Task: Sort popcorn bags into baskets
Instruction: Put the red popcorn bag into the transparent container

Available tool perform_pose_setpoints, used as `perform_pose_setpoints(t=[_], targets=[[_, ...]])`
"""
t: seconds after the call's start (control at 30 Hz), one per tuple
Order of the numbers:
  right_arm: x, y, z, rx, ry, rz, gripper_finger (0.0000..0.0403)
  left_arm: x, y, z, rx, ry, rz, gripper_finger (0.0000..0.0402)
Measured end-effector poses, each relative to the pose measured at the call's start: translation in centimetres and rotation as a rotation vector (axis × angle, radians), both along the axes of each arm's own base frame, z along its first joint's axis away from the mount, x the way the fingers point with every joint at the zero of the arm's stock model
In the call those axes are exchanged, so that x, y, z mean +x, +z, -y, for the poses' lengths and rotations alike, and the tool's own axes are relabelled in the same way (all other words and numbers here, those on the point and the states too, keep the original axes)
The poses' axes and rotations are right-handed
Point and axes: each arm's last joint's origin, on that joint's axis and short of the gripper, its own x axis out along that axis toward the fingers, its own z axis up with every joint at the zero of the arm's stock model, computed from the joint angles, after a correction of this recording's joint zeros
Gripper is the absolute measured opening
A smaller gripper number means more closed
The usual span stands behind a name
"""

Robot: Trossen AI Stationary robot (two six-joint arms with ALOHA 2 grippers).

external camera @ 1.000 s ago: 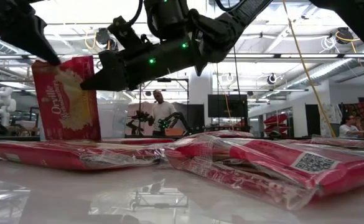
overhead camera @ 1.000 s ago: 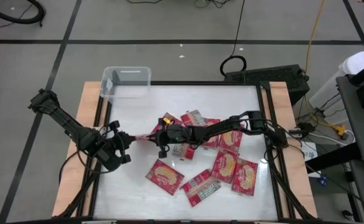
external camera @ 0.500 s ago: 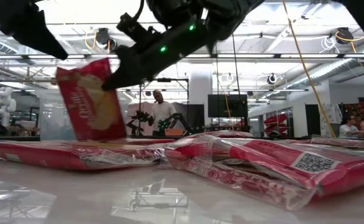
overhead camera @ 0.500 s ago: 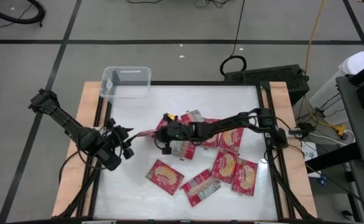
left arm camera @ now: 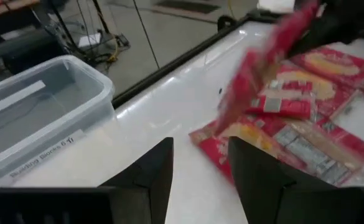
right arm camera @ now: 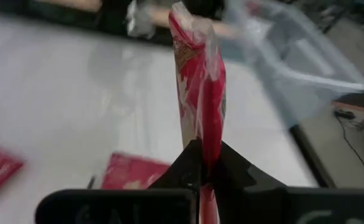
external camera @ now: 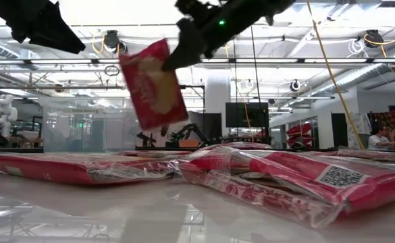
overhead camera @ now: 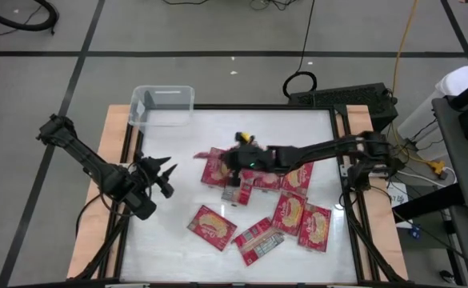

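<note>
My right gripper [overhead camera: 229,158] is shut on one red popcorn bag [external camera: 153,84] and holds it in the air over the middle of the table. The right wrist view shows that bag [right arm camera: 197,81] edge-on. My left gripper [overhead camera: 166,170] hovers at the table's left, open and with nothing between its fingers [left arm camera: 150,177]. It points toward the held bag. The clear plastic basket [overhead camera: 163,106] stands at the far left corner, partly off the white table top. Several more popcorn bags [overhead camera: 275,178] lie flat in a heap under my right arm. My right gripper pinches the bag's upper edge [right arm camera: 201,140] between its two fingers, near one corner [external camera: 167,48]. The fingers come from the table's right side, slanting slightly down. The bag hangs below them, tilted and clear of the table.
Loose bags lie near the front edge [overhead camera: 212,226], [overhead camera: 258,240], [overhead camera: 314,226]. In the low view bags [external camera: 278,179] fill the foreground. Bare white table top [overhead camera: 178,136] lies between the basket and the heap. Wooden rails [overhead camera: 115,136] flank the table.
My left gripper has opened and let go of the bag's corner, rolling its wrist where it stands. My right gripper, still shut on the bag, has gone up and toward the table's right edge. The bag now hangs from it alone, higher and more tilted.
</note>
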Motion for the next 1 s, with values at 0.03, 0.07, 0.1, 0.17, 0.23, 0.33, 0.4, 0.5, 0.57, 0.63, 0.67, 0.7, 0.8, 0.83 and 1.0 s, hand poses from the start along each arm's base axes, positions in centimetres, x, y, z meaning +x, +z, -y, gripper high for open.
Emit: perform_pose_setpoints(t=[0.03,0.07,0.1,0.17,0.23,0.33,0.4,0.5,0.57,0.63,0.67,0.7,0.8,0.83,1.0], targets=[[-0.7,0.2,0.3,0.005,-0.031,0.030,0.0010,0.1,-0.2,0.0,0.018,-0.002,0.008,0.0159],[-1.4,0.3,0.6,0.006,-0.066,0.060,0.0010,0.2,-0.3,0.1,0.036,-0.006,0.022,0.0159],[-2.1,0.5,0.9,0.012,-0.090,0.102,0.0010,0.3,-0.5,0.1,0.053,-0.005,0.035,0.0159],[-3.3,0.5,1.4,0.031,-0.101,0.200,0.0010,0.5,-1.0,0.0,0.087,0.000,0.046,0.0159],[-4.5,0.1,1.8,0.047,-0.112,0.307,0.0010,0.9,-1.4,-0.1,0.096,0.006,0.056,0.0159],[-5.9,-0.7,2.3,0.056,-0.067,0.467,0.0010,1.6,-1.8,-0.1,0.092,-0.023,0.027,0.0159],[-6.7,-1.1,2.6,0.067,-0.041,0.564,0.0010,2.5,-1.8,-0.2,0.075,-0.069,0.002,0.0159],[-7.3,-1.3,3.0,0.075,-0.023,0.672,0.0010,4.0,-1.1,-0.5,0.061,-0.154,0.002,0.0159],[-7.3,-1.3,3.2,0.071,-0.026,0.709,0.0010,5.0,-0.4,-0.9,0.087,-0.203,0.018,0.0159],[-7.3,-1.2,3.4,0.072,-0.003,0.748,0.0010,5.8,0.4,-1.5,0.132,-0.232,0.032,0.0159],[-7.3,-1.0,3.4,0.078,0.024,0.784,0.0010,6.2,0.7,-1.9,0.151,-0.248,0.043,0.0159],[-7.3,-0.8,3.4,0.085,0.050,0.816,0.0010,6.5,1.1,-2.3,0.167,-0.261,0.052,0.0159],[-7.4,-0.3,3.4,0.091,0.089,0.894,0.0010,7.4,1.9,-3.8,0.198,-0.304,0.090,0.0159],[-7.3,-0.4,3.4,0.088,0.098,0.902,0.0010,7.6,2.2,-4.3,0.208,-0.308,0.101,0.0159],[-7.3,-0.4,3.3,0.081,0.110,0.906,0.0010,7.8,2.9,-5.9,0.236,-0.298,0.137,0.0159]])
